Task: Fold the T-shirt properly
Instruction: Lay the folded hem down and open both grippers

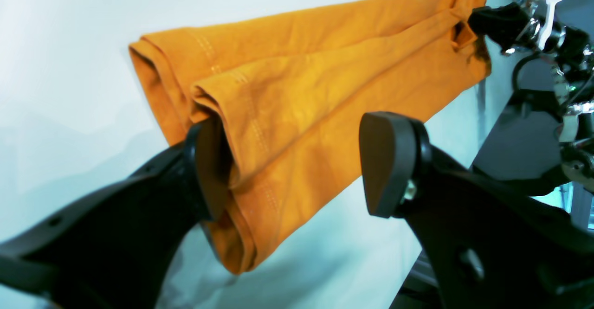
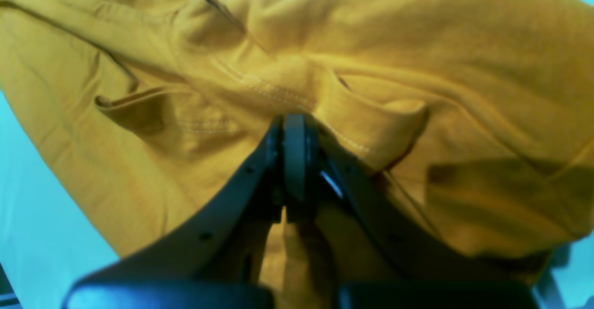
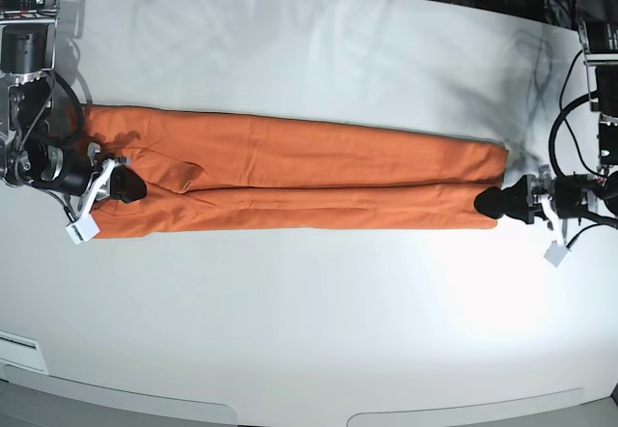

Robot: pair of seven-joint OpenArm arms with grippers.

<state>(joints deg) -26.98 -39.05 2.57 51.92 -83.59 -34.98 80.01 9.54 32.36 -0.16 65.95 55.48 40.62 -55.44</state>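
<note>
- Leftmost in the base view, right gripper [image 3: 128,186]: jaws pressed together on a pinch of the T-shirt [image 3: 290,183] at its left end. The right wrist view confirms this, with both fingers meeting on a stitched fold and no gap between them.
- Centre, T-shirt: plain orange, folded lengthwise into a long narrow band lying flat across the white table [image 3: 309,330], stretched between the two arms. A lengthwise crease runs down its middle; the left end is rumpled, the right end squared off.
- Rightmost in the base view, left gripper [image 3: 488,202]: at the band's right end, lower corner. The base view cannot show the opening; the left wrist view shows the jaws spread wide, one finger [image 1: 209,170] hovering above the layered hem edge, the other clear of the cloth. Nothing is clamped.
- Left wrist view only: doubled hem layers with rows of pale stitching, and the far gripper [image 1: 482,21] at the opposite end.
- Right wrist view only: bunched folds and seams around the pinch.
</note>
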